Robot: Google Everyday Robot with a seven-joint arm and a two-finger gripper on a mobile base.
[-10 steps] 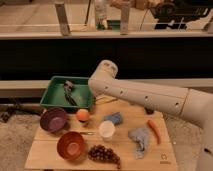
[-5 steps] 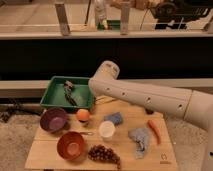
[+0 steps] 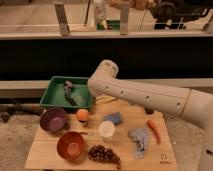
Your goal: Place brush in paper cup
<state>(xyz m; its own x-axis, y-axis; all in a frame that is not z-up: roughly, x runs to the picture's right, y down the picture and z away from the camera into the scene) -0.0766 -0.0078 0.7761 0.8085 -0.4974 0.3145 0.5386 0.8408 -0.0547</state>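
The brush [image 3: 68, 93], slim and dark with a greyish head, lies inside the green tray [image 3: 52, 102] at the table's back left. The paper cup [image 3: 106, 129], small and white, stands upright near the middle of the wooden table. My white arm [image 3: 150, 97] reaches in from the right, and its rounded end [image 3: 102, 75] hangs over the tray's right edge. The gripper does not show; it is hidden behind or below that arm end. Nothing is in the cup.
A purple bowl [image 3: 53, 120] and an orange bowl [image 3: 71, 145] stand at the front left. An orange fruit [image 3: 83, 115] lies between them and the cup. Grapes [image 3: 103, 154], a blue-grey cloth [image 3: 139, 140], a small blue object [image 3: 114, 118] and a carrot [image 3: 154, 131] lie around the cup.
The arm's rounded end has barely moved. The brush, the cup and the other things have not moved.
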